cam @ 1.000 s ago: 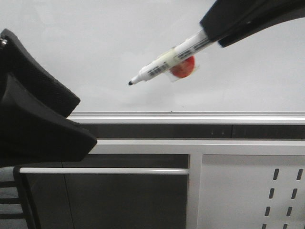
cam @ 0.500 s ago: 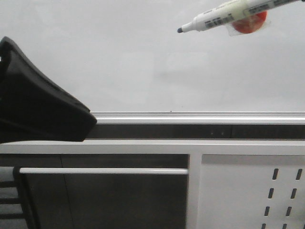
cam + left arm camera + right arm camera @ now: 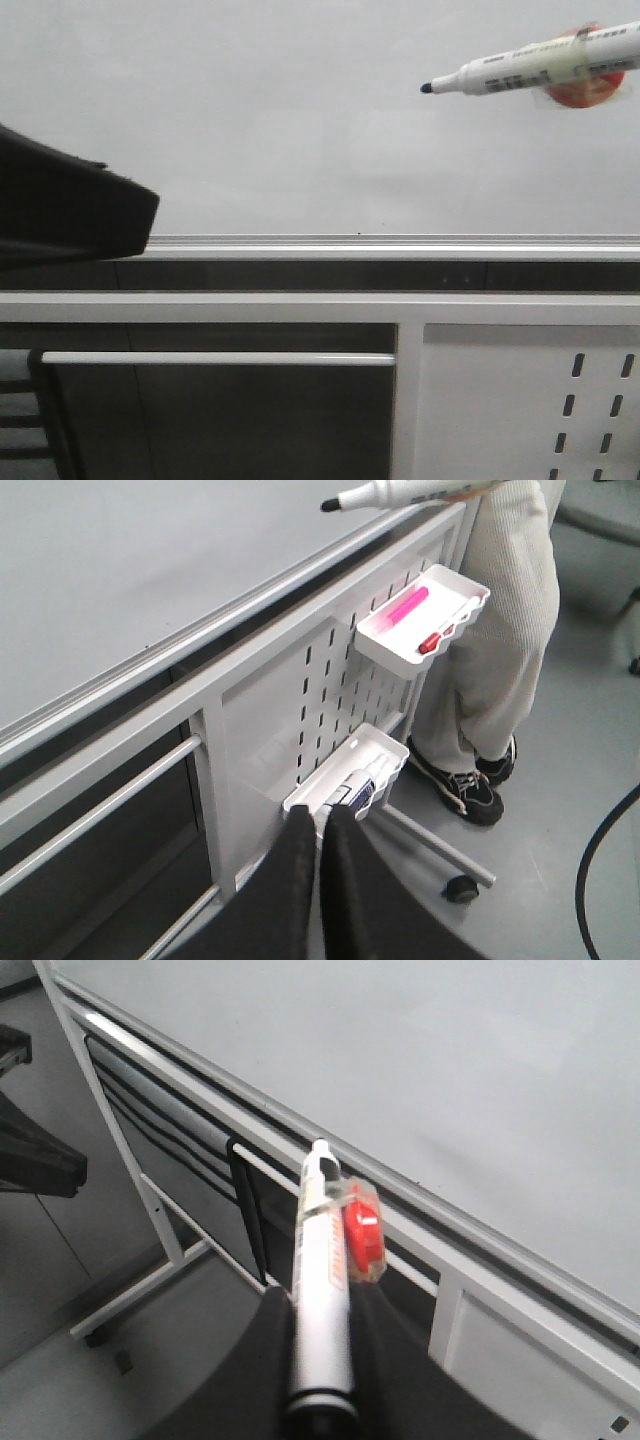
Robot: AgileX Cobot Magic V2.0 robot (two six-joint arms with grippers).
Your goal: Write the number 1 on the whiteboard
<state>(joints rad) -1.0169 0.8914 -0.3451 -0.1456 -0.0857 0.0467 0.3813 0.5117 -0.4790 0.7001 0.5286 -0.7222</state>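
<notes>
**Marker held off the board, no stroke seen**

The white marker pen w/ black tip [image 3: 322, 1290] is clamped between the right gripper [image 3: 322, 1360] fingers, a red-orange piece [image 3: 362, 1240] taped to its barrel. Ahead of that gripper, past the tip, the large glossy white whiteboard w/ silver aluminium rail [image 3: 250, 120] is seen blank; tip-to-board contact can't be told. The left gripper [image 3: 320, 825] is held w/ fingers together on nothing, in front of the whiteboard's left part.
</notes>
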